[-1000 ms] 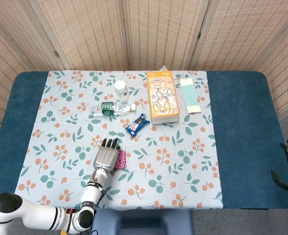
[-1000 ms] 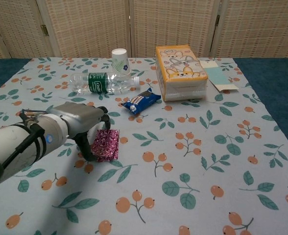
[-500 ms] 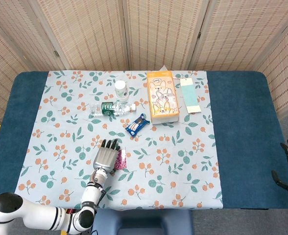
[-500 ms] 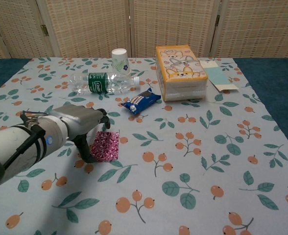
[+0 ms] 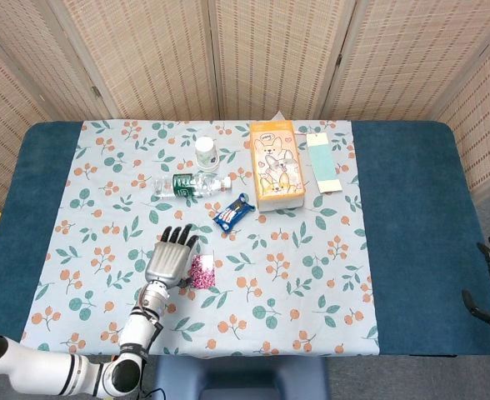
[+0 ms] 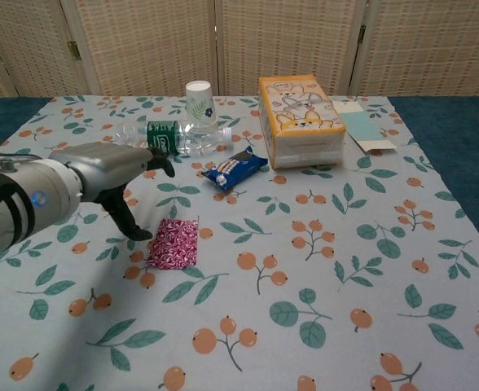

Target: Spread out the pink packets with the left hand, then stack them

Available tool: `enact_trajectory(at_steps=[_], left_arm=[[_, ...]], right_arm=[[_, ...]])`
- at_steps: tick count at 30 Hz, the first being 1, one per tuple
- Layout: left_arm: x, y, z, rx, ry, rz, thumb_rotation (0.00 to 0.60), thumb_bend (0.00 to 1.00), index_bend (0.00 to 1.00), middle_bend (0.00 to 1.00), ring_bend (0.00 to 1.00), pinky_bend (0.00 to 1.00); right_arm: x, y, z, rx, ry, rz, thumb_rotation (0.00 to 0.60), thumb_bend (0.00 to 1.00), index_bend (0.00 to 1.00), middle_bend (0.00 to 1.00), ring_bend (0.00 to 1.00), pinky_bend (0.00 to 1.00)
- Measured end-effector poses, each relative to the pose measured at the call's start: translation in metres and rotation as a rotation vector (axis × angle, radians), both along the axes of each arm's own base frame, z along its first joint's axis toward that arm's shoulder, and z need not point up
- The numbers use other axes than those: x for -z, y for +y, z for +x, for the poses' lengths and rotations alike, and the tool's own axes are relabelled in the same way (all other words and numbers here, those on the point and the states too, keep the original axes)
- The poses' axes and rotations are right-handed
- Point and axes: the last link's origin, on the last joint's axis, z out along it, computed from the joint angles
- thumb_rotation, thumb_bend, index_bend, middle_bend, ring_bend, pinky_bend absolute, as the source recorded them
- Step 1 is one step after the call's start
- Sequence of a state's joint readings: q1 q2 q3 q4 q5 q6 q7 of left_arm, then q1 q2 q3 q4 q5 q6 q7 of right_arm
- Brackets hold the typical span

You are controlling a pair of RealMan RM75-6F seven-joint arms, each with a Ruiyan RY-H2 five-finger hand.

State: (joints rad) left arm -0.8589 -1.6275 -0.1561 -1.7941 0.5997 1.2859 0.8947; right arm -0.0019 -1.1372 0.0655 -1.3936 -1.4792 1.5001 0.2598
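packets | flat on cloth | beside left robot hand, untouched

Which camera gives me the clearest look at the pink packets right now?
The chest view: the pink packets lie fully exposed on the cloth, just right of the left hand. In the head view they are small, beside that hand.
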Motion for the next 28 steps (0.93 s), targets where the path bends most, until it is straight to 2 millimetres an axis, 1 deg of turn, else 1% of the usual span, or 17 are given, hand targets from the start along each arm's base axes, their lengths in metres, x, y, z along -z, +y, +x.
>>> enact_trajectory(at_steps=[5,8,11,13,15,17,21,24,28], left_arm=[[-0.034,0.004,-0.012,0.051,-0.065,0.094,0.6,0.27,0.21,0.01,0.0,0.0],[-0.058,0.004,-0.026,0.098,-0.085,0.156,0.6,0.27,0.22,0.02,0.0,0.0],[-0.083,0.0,-0.047,0.137,-0.083,0.218,0.6,0.27,0.23,0.04,0.0,0.0],[-0.104,-0.005,-0.068,0.149,-0.069,0.271,0.6,0.27,0.24,0.07,0.01,0.0],[-0.121,-0.013,-0.09,0.139,-0.063,0.317,0.6,0.27,0.25,0.08,0.01,0.0],[-0.131,-0.021,-0.107,0.117,-0.07,0.35,0.6,0.27,0.26,0.09,0.02,0.0],[-0.152,-0.043,-0.142,0.079,-0.095,0.423,0.6,0.27,0.26,0.11,0.03,0.0],[-0.164,-0.062,-0.161,0.061,-0.113,0.454,0.6,0.27,0.27,0.11,0.03,0.0],[-0.174,-0.081,-0.176,0.045,-0.118,0.473,0.6,0.27,0.27,0.11,0.03,0.0]], right_arm=[[-0.003,-0.002,0.004,-0.013,-0.006,0.015,0.6,0.38,0.0,0.0,0.0,0.0],[-0.004,-0.003,0.006,-0.021,-0.02,0.026,0.6,0.38,0.0,0.0,0.0,0.0],[-0.006,-0.006,0.008,-0.03,-0.043,0.035,0.6,0.38,0.0,0.0,0.0,0.0],[-0.007,-0.007,0.009,-0.036,-0.06,0.038,0.6,0.38,0.0,0.0,0.0,0.0],[-0.008,-0.009,0.01,-0.041,-0.076,0.04,0.6,0.38,0.0,0.0,0.0,0.0],[-0.009,-0.009,0.011,-0.048,-0.088,0.041,0.6,0.38,0.0,0.0,0.0,0.0],[-0.008,-0.008,0.012,-0.051,-0.098,0.039,0.6,0.39,0.0,0.01,0.0,0.0],[-0.008,-0.007,0.013,-0.054,-0.118,0.036,0.6,0.39,0.0,0.01,0.0,0.0],[-0.007,-0.005,0.015,-0.054,-0.11,0.037,0.6,0.39,0.01,0.02,0.0,0.0]])
